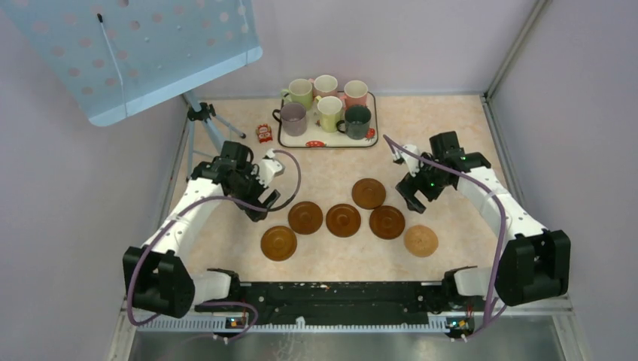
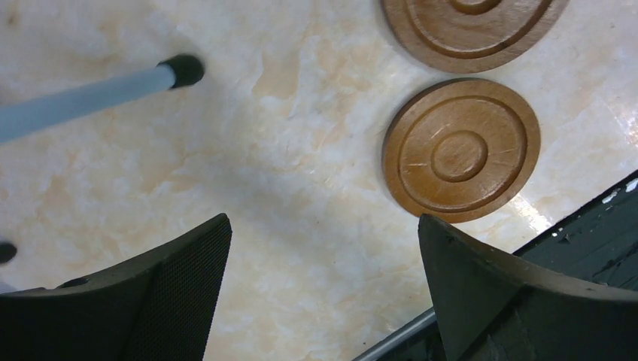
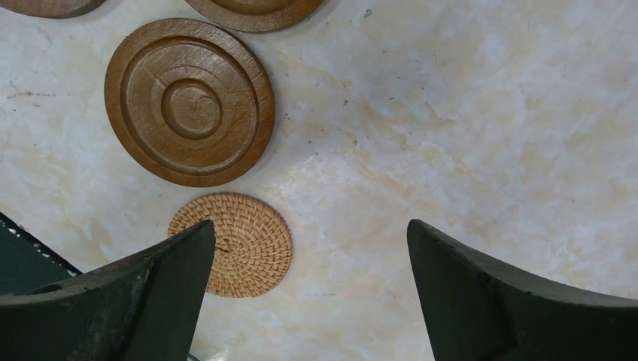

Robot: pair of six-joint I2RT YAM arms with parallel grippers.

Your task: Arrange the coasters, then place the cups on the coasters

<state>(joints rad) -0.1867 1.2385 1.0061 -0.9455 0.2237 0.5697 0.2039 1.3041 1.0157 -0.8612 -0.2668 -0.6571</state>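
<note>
Shows six coasters [image 1: 343, 220] in a loose zigzag row across the near half of the table [image 1: 451, 128], close-set, none yet bearing a cup. Five of turned brown wood, matt, with concentric grooves and a raised centre; sixth, the woven coaster [image 1: 420, 241], paler, of coiled basketwork, at the 3 o'clock end of the row. All round and flat: no long axis, so no wrist angle favoured; thin rims flush on the smooth marbled top, probably calling for an edge pinch or a slide. Leftmost coaster [image 1: 279, 243] at about 5 o'clock of the left gripper [image 1: 259, 204], its neighbour at 4 o'clock, both near; in the left wrist view at 1 to 2 o'clock, beyond the finger on that side, not between the jaws. Woven coaster at about 6 o'clock of the right gripper [image 1: 408, 200], with wooden discs at 7 and 9 o'clock; in the right wrist view partly behind one finger [image 3: 150, 293], partly in the gap. Both grippers spread wide, empty, poised above bare tabletop. Left arm judged nearer the 9 o'clock pair, right arm nearer the 3 o'clock three, middle disc about equally placed. Cups [image 1: 329, 111]: six small glazed handled mugs, light green, pink, purple-grey and dark green, upright in two rows of three on the white printed tray [image 1: 331, 144] at 12 o'clock, well apart from coasters and both grippers. Arranging step judged not yet finished.
</note>
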